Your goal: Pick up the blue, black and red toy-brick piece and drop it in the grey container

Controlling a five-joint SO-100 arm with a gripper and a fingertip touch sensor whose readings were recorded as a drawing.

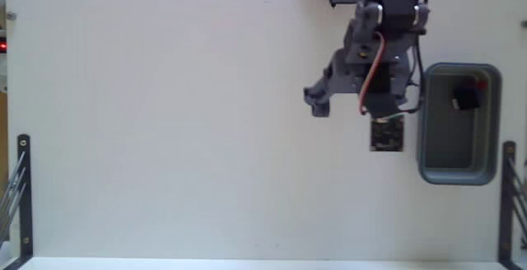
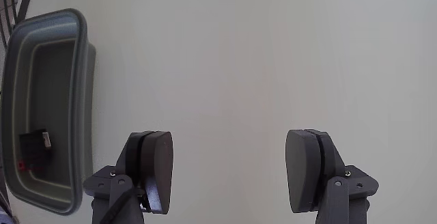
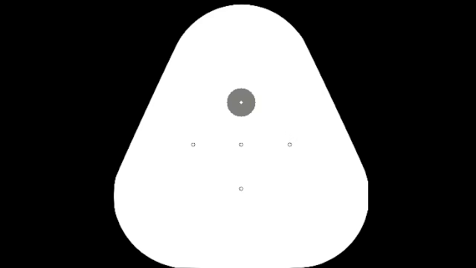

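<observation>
Gripper (image 2: 229, 173) spread wide, empty, over bare table (image 1: 165, 138). Toy-brick piece (image 1: 466, 95) already lay inside grey container (image 1: 424, 138), at far end, right of gripper in fixed view. Drop judged done; retreat left.

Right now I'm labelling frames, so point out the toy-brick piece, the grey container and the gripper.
toy-brick piece (image 1: 465, 95): fixed view, on its black part inside the container.
grey container (image 1: 424, 126): fixed view, on its left rim.
gripper (image 2: 229, 169): wrist view, midway between the open fingertips.
</observation>
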